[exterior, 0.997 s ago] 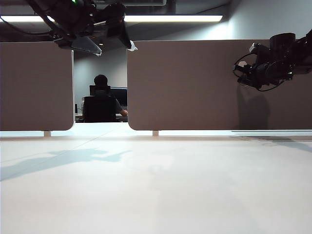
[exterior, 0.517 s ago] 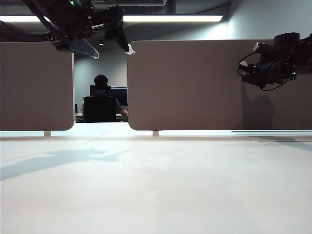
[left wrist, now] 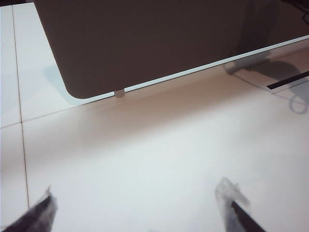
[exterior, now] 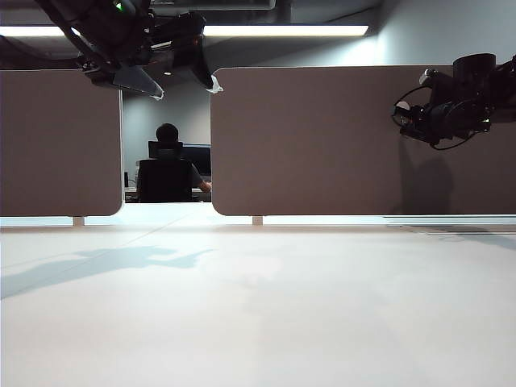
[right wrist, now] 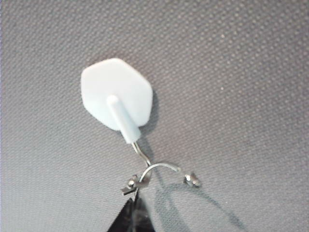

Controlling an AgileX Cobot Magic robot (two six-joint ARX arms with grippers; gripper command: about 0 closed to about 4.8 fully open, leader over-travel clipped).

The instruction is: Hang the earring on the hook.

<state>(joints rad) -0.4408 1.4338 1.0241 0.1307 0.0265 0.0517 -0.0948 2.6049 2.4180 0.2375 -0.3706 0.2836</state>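
From my remote seat, the left gripper (exterior: 173, 68) hung high in the upper left of the exterior view, well above the table (exterior: 258, 306), its arm reaching in from the top edge. Its two fingers (left wrist: 231, 200) stood as wide apart as I ever saw them, with only bare tabletop between them in the left wrist view, so it held nothing.

The right gripper (exterior: 403, 113) sat at the upper right of the exterior view, raised level and pressed in toward the grey partition panel (exterior: 322, 145), its dark wrist and cables bunched behind it. Its tips were closed together, pinching the earring (right wrist: 159, 175) at the lower middle of the right wrist view.

The earring's wire arched across that view, one small metal end by the gripper tips and the other out to the side, so its long axis ran roughly crosswise. It lay right at the tip of the hook (right wrist: 118, 99), whose white hexagonal pad was stuck on the panel with its thin prong slanting down toward the hoop. Whether the wire actually rested on the prong, I could not tell.
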